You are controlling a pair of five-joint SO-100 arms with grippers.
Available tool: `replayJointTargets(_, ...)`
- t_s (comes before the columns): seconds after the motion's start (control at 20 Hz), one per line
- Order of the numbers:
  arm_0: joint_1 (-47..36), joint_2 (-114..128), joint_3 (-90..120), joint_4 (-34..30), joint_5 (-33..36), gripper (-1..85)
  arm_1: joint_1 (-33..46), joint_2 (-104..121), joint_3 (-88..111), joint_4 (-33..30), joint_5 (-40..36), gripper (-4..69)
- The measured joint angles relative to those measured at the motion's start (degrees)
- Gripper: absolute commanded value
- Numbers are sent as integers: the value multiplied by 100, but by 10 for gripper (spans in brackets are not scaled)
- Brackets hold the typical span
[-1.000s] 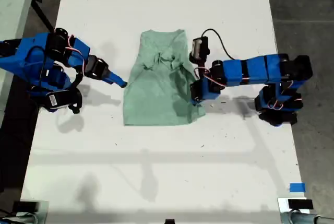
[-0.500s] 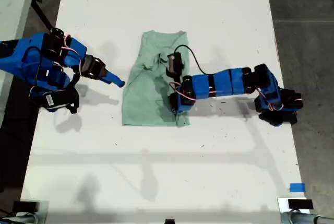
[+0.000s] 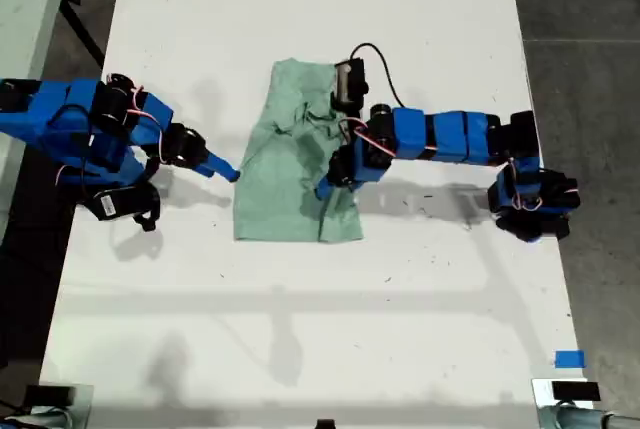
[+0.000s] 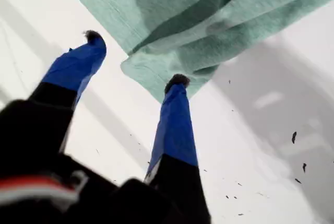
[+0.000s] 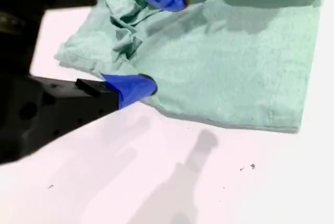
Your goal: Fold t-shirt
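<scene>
My second hand (image 5: 166,39) is open, its two blue fingers spread and holding nothing. The lower finger hovers above the white worktop (image 3: 300,329), right at the near long edge of the small pale mint-green soft cloth t-shirt (image 3: 290,179). The upper finger hangs above the cloth. In the exterior view this hand is just off the garment's left edge, about halfway down it.

From that hand the t-shirt lies straight ahead, flat on the middle of the worktop. Its long axis runs across the hand's line of reach, top to bottom in the exterior view. There is a crumpled patch near the collar end.

Farther across, the exterior view's right side of the garment lies doubled over as a flap. My first hand (image 4: 135,59) hovers there, also open and empty. One fingertip is at the corner of that flap and the other is over bare worktop.

I judge that the unfolded edge on the exterior view's left is the next one to take. My second hand is much nearer to it. The pull would go across the short axis, toward the exterior view's right. The first arm is stretched over the cloth and would be in the way of that sweep.
</scene>
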Motion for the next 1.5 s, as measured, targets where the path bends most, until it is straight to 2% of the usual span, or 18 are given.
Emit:
replayJointTargets(0.3,773,-536,1248,-1872,-1204,264,18,18,35,62,-9,257)
replayJointTargets(0.6,914,-2021,1266,-2742,-1749,256,18,18,35,62,-9,248)
replayJointTargets(0.8,914,-2936,1257,-3085,-2013,228,18,18,35,79,-26,238)
replayJointTargets(1.1,800,-3305,1002,-3129,-2039,0,9,18,35,97,-44,230)
replayJointTargets(1.5,773,-3814,325,-2769,-2039,-1,9,18,202,114,-53,222)
